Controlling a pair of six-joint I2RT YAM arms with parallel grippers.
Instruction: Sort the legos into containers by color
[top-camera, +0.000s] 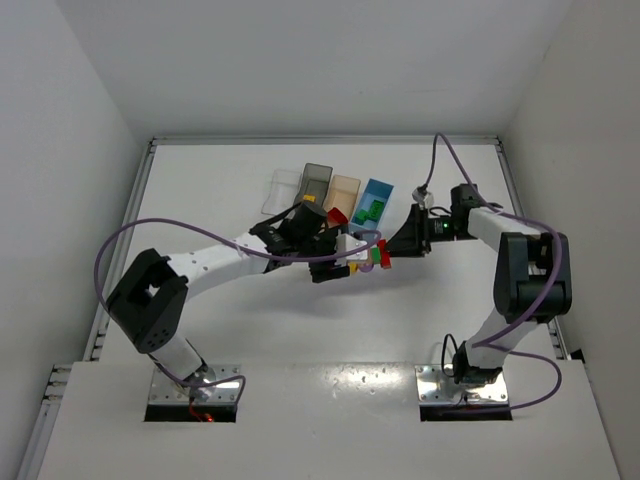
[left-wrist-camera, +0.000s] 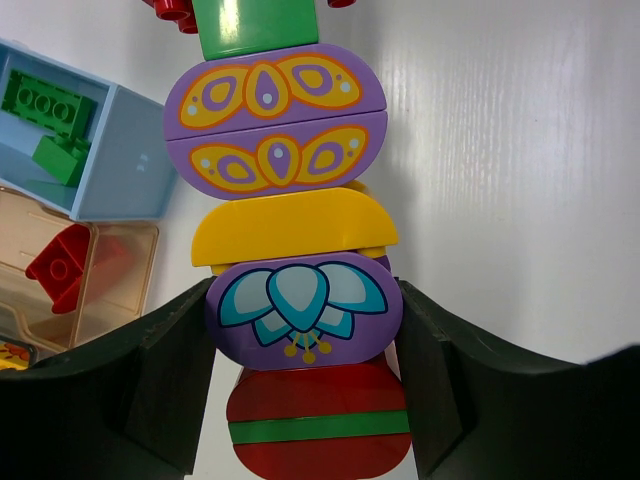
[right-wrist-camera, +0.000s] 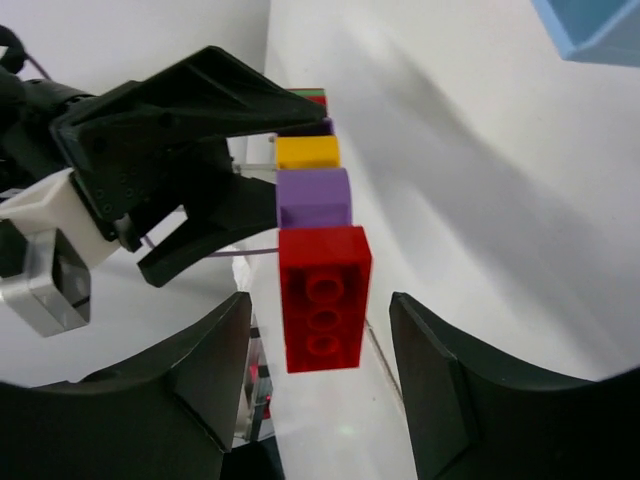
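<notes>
My left gripper (top-camera: 335, 262) (left-wrist-camera: 303, 330) is shut on a multicolour stack of legos (top-camera: 366, 260), its fingers (left-wrist-camera: 175, 360) pinching a purple brick with a blue flower (left-wrist-camera: 303, 310). Beyond it the stack runs yellow (left-wrist-camera: 292, 228), patterned purple (left-wrist-camera: 275, 120), green (left-wrist-camera: 258, 25). My right gripper (top-camera: 398, 243) (right-wrist-camera: 320, 340) is open, its jaws on either side of the red end brick (right-wrist-camera: 323, 297) without touching it. The clear (top-camera: 283, 190), dark grey (top-camera: 315, 183), tan (top-camera: 342, 195) and light blue (top-camera: 375, 202) containers stand in a row behind.
The light blue bin (left-wrist-camera: 125, 160) holds green bricks (left-wrist-camera: 45, 110). The tan bin (left-wrist-camera: 120, 270) holds a red brick (left-wrist-camera: 62, 265). The dark grey bin shows a yellow piece. A corner of the light blue bin (right-wrist-camera: 600, 30) shows in the right wrist view. White walls surround the table.
</notes>
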